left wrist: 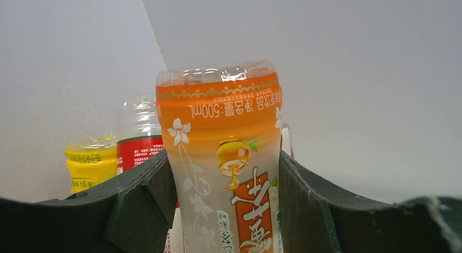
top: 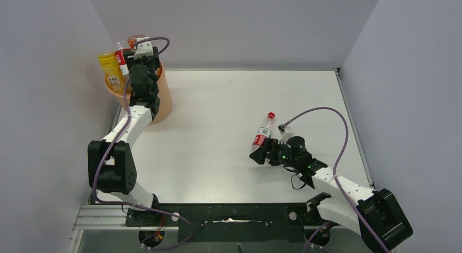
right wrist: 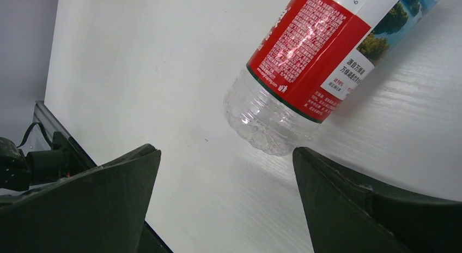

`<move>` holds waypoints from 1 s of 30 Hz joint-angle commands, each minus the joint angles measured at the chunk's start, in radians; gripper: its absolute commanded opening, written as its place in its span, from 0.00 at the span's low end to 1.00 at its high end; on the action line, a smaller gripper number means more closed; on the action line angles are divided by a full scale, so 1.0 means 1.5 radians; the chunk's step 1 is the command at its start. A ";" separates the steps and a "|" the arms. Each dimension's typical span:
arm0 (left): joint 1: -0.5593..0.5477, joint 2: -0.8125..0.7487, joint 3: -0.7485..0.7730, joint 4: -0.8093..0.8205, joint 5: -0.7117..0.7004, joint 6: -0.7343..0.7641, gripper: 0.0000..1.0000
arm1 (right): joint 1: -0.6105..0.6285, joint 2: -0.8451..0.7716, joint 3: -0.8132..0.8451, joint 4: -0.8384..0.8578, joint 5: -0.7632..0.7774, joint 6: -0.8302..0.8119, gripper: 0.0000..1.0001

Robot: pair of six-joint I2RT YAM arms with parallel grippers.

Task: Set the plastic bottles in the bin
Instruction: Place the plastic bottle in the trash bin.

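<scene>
Orange bottle (left wrist: 223, 155) is base-up, clamped between my left gripper (left wrist: 223, 171) pads, in the bin (top: 165, 103). I judge it's held low, its lower end down beside the yellow bottle (left wrist: 90, 163) and red bottle (left wrist: 139, 149) poking out of the bin. Table bottle (right wrist: 310, 51) lies on the table (right wrist: 136, 73) just ahead of my right gripper (right wrist: 226, 152), jaws spread wide, empty, lined up to straddle it.

I can see four bottles. Three are up at the bin (top: 165, 103): one yellow bottle (top: 111, 67), one bottle with a red label (top: 122, 61), and one orange bottle (left wrist: 223, 155). One bottle with a red cap (top: 262, 134) lies on the table (top: 218, 100). There is one bin and one table. There are two robot arms, the left arm (top: 131, 119) and the right arm (top: 340, 186).
</scene>
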 commanded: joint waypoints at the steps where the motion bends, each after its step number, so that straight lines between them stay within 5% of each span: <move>1: 0.012 0.020 0.010 -0.072 0.000 -0.001 0.50 | 0.006 -0.001 0.006 0.026 0.009 -0.002 0.98; 26: 0.014 0.050 0.024 -0.101 0.007 -0.013 0.49 | 0.007 0.002 -0.002 0.039 0.007 0.001 0.98; 30: 0.014 0.042 0.025 -0.109 -0.006 -0.014 0.57 | 0.007 0.003 0.000 0.039 0.003 0.000 0.98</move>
